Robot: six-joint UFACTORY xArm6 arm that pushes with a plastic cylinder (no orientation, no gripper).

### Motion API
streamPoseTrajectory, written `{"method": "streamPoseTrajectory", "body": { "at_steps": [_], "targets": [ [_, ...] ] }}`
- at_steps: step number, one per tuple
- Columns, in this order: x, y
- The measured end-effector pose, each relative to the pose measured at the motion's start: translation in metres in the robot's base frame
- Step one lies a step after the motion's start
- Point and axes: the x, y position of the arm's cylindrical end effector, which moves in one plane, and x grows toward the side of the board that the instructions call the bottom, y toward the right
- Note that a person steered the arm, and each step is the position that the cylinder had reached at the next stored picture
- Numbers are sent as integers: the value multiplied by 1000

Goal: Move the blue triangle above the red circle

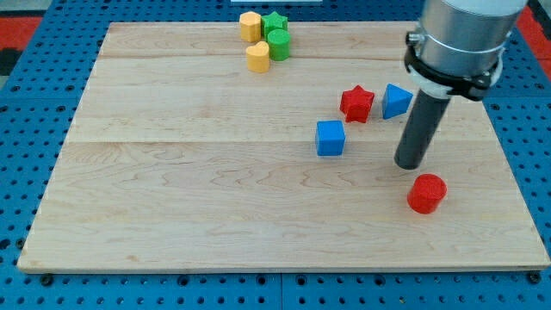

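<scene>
The blue triangle (395, 101) lies on the wooden board at the view's right, touching or nearly touching the red star (356, 103) on its left. The red circle (426, 193) lies lower, near the board's right side. My tip (409, 163) rests on the board between them, below and slightly right of the blue triangle and just above-left of the red circle, apart from both.
A blue cube (331, 138) sits left of my tip, below the red star. At the view's top a cluster holds two yellow blocks (250, 26) (256, 57), a green star (275, 22) and a green cylinder (278, 44). The board's edge (284, 268) borders blue pegboard.
</scene>
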Motion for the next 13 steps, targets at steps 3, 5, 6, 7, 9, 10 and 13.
{"method": "streamPoseTrajectory", "body": {
  "at_steps": [3, 5, 6, 7, 9, 10, 13],
  "targets": [
    [11, 8],
    [-91, 15],
    [-145, 18],
    [-164, -2],
    [-207, -7],
    [-206, -36],
    [-174, -14]
  ]
}}
